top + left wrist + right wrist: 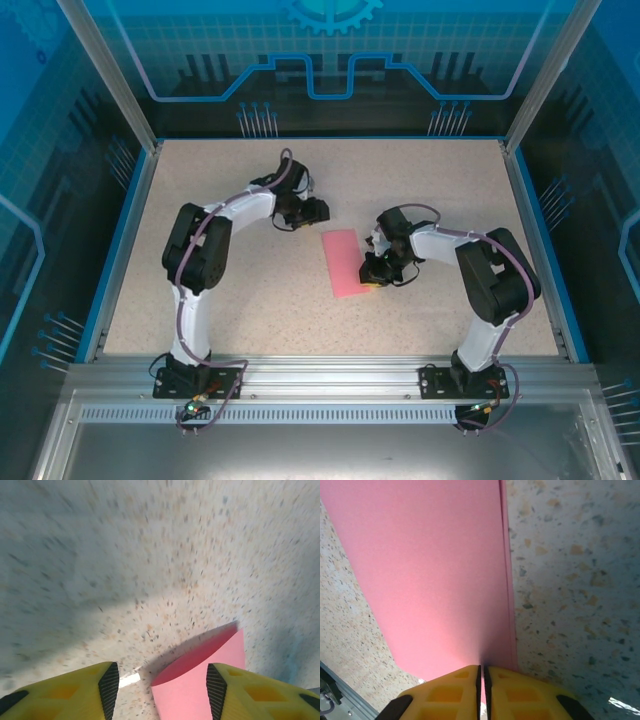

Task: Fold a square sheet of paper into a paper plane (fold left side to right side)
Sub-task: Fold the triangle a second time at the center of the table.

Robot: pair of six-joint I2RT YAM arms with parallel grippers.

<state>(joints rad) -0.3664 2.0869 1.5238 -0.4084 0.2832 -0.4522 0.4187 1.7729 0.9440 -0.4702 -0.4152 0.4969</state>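
The square sheet of paper (346, 262) lies folded on the bench (250, 300), edge pinched by my right end effector (482, 677); left end effector (162, 682) spread nearby. Tugging while clamped could skew the layers.

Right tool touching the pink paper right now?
Touching. In the right wrist view the right tool is closed on the pink paper; pink shows in the narrow slit between its tips.
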